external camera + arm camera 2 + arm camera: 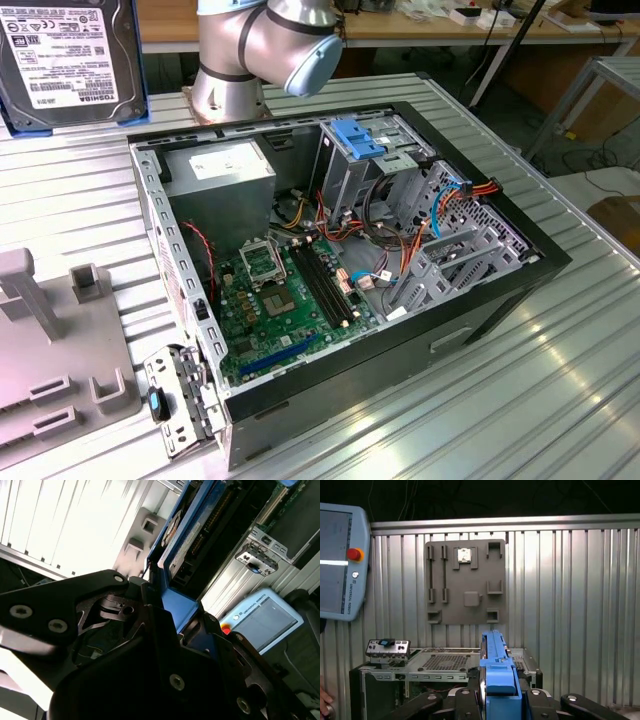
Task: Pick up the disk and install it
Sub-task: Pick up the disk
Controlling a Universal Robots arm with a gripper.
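The disk (pixel 65 55) shows its dark grey body and white label in a bright blue caddy frame, raised at the far corner on the exterior view's left. It is well apart from the open computer case (pixel 340 250). In both wrist views I see the disk edge-on (pixel 496 660) (pixel 192 535), with my gripper (pixel 499 696) (pixel 167 607) shut on its blue rail. The black fingers (pixel 540 700) press on both sides of the rail. The case lies beyond the disk in the first wrist view.
A blue plastic bracket (pixel 360 135) tops the grey drive cage inside the case, beside loose cables (pixel 440 210). A grey fixture plate (pixel 50 370) (pixel 465 580) lies on the ribbed metal table. A teach pendant (pixel 340 560) rests nearby. The arm's base (pixel 230 80) stands behind the case.
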